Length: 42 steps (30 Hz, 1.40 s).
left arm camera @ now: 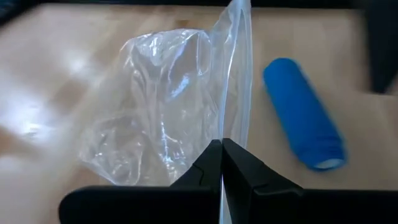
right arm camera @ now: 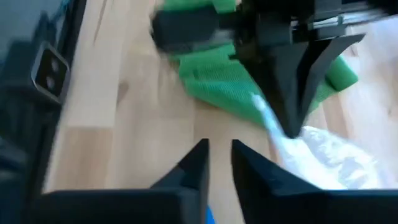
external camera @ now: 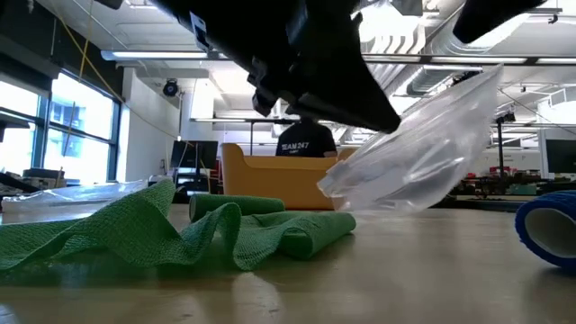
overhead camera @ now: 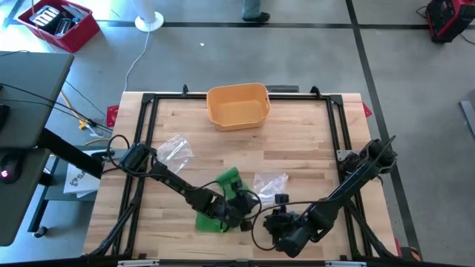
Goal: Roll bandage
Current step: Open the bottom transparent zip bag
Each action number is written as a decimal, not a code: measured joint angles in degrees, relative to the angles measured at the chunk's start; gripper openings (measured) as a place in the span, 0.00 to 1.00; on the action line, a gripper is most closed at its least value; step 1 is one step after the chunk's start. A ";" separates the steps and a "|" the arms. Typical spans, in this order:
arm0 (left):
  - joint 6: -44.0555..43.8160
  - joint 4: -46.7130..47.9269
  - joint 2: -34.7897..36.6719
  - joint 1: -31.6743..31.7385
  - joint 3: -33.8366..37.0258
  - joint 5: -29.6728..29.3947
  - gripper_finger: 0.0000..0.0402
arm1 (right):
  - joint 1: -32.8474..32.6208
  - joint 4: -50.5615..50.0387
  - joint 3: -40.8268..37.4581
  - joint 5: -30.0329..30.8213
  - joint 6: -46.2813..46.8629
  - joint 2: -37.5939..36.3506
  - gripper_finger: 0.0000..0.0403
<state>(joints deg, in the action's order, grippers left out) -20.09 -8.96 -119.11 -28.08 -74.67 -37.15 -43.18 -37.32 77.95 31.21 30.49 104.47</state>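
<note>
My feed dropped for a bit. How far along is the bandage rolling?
Done: the blue bandage lies rolled on the table. In hand: the left tool is shut on a clear plastic bag; the right tool waits nearby, slightly open and empty. Left: the green bandage still lies loose, unrolled.
</note>
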 joint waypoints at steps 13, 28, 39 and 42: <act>-3.98 -6.03 -0.07 -0.06 0.00 8.28 0.00 | 1.80 -9.07 -0.02 -5.20 -15.53 1.06 0.42; -2.79 -6.60 3.04 -0.17 -0.02 8.73 0.00 | 0.74 -11.22 1.20 -1.97 -8.87 3.96 0.02; 3.17 -9.03 4.06 -0.90 -0.02 -0.33 0.00 | 1.23 -9.57 2.05 -7.35 -3.18 3.93 0.00; 5.22 -9.15 4.09 -1.11 -0.02 0.79 0.04 | 1.33 -9.59 2.05 -7.04 -2.90 3.93 0.00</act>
<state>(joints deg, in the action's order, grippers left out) -14.86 -18.11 -115.02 -29.19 -74.70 -36.36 -41.85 -46.91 80.01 24.17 27.59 108.40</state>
